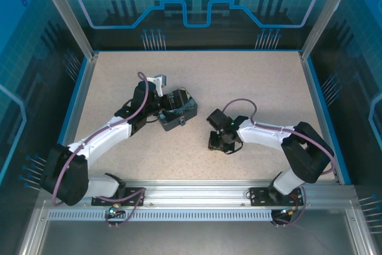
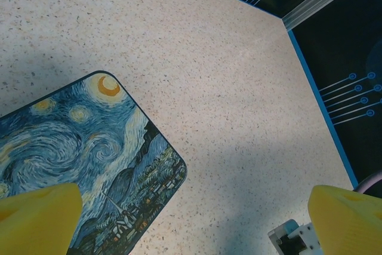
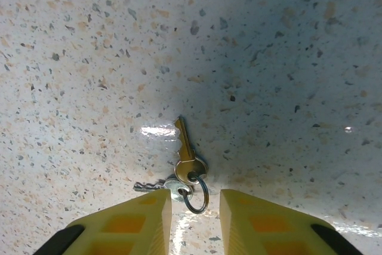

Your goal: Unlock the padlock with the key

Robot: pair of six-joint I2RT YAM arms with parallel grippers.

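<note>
A small brass key (image 3: 186, 150) lies flat on the speckled table, joined by a dark ring (image 3: 198, 196) to a second, silvery key (image 3: 154, 184). My right gripper (image 3: 195, 206) stands low over them, its yellow fingers a narrow gap apart on either side of the ring and touching neither key. In the top view the right gripper (image 1: 219, 141) points down at the table's middle. The padlock (image 1: 181, 122) is a tiny speck at the front of the starry-night box (image 1: 186, 111). My left gripper (image 2: 194, 222) hangs wide open over that box's corner (image 2: 89, 159).
Blue panel walls and metal posts (image 1: 65, 13) ring the speckled table (image 1: 250, 76). The table's right edge and a dark wall (image 2: 334, 88) lie beyond the box in the left wrist view. An aluminium rail (image 1: 197, 192) runs along the near edge.
</note>
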